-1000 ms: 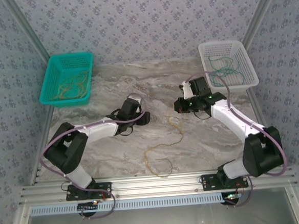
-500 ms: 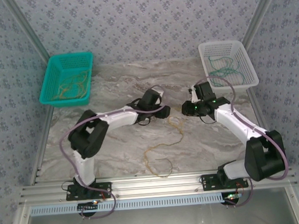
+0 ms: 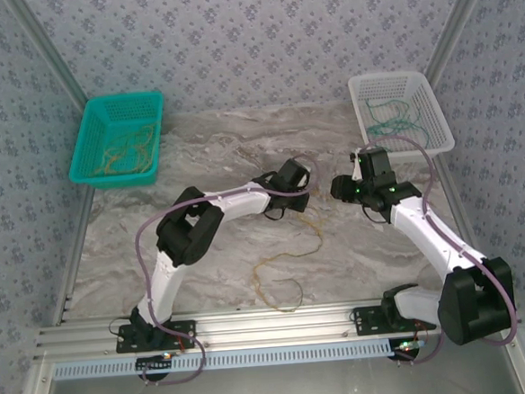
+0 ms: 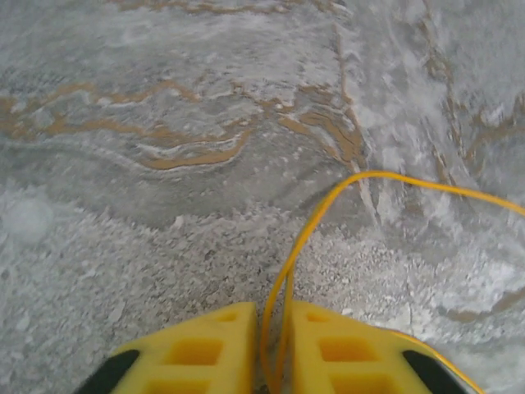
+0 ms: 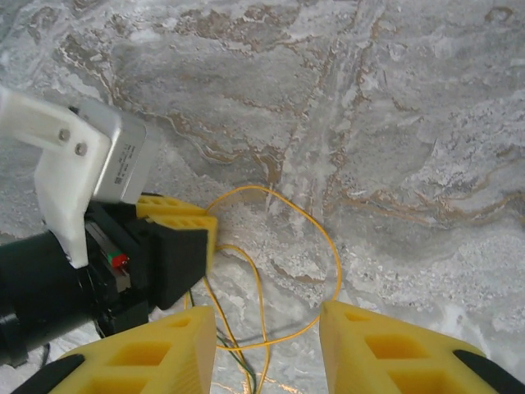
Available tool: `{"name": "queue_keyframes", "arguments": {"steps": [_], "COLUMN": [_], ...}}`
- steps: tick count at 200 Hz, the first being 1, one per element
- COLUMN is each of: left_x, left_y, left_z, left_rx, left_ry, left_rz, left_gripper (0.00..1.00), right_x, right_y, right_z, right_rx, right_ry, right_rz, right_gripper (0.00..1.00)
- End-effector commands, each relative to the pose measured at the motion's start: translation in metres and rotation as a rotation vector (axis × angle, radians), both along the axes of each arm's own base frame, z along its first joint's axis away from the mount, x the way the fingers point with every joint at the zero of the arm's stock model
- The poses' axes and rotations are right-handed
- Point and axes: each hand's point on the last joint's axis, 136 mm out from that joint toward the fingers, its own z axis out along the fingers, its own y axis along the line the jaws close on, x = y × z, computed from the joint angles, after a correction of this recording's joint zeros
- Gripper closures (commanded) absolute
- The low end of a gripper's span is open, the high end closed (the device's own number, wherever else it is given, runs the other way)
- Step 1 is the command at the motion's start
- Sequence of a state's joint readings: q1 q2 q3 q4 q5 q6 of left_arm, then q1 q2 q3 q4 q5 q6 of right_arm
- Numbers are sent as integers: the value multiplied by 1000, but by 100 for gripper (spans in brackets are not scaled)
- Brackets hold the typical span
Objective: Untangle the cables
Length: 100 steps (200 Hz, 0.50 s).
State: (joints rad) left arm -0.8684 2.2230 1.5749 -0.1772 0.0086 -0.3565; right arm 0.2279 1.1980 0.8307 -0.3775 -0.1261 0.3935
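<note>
Left claw [image 4: 275,349] is pressed together, pinching a thin orange cable [image 4: 328,199] that trails in loose loops across the marble tabletop [image 3: 196,147]; light, limp and springy, it seems best gripped near an end. Right claw [image 5: 267,345] hovers spread just beside.

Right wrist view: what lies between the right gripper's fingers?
Loops of orange cable and a thin green strand on the table; the right gripper stands open, gripping nothing, seen in the right wrist view.
</note>
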Motion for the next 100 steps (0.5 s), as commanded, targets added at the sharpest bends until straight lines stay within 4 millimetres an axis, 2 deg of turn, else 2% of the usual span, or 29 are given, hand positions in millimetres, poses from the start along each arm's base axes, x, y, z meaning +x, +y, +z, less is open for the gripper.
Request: {"name": "queue_keyframes", "arguments": {"steps": [1, 28, 66, 83, 100], "left_x": [-13, -5, 6, 9, 9], "left_y": [4, 12, 29, 40, 49], "left_z": [-14, 24, 92, 122, 142], "left_rx": [53, 53, -48, -95, -135], "left_ry": [49, -35, -107, -152, -179], "left_rz": [-19, -2, 21, 37, 52], "left_gripper": [98, 100, 100, 100, 100], "right_x": [1, 0, 5, 7, 9], "right_y": [-3, -7, -7, 2, 10], "right_z": [3, 1, -1, -7, -15], "right_rx": [9, 17, 88, 167, 208], "right_ry": [-11, -10, -16, 14, 48], "right_rz": [-13, -24, -20, 16, 41], "right_gripper": [59, 59, 58, 57, 56]}}
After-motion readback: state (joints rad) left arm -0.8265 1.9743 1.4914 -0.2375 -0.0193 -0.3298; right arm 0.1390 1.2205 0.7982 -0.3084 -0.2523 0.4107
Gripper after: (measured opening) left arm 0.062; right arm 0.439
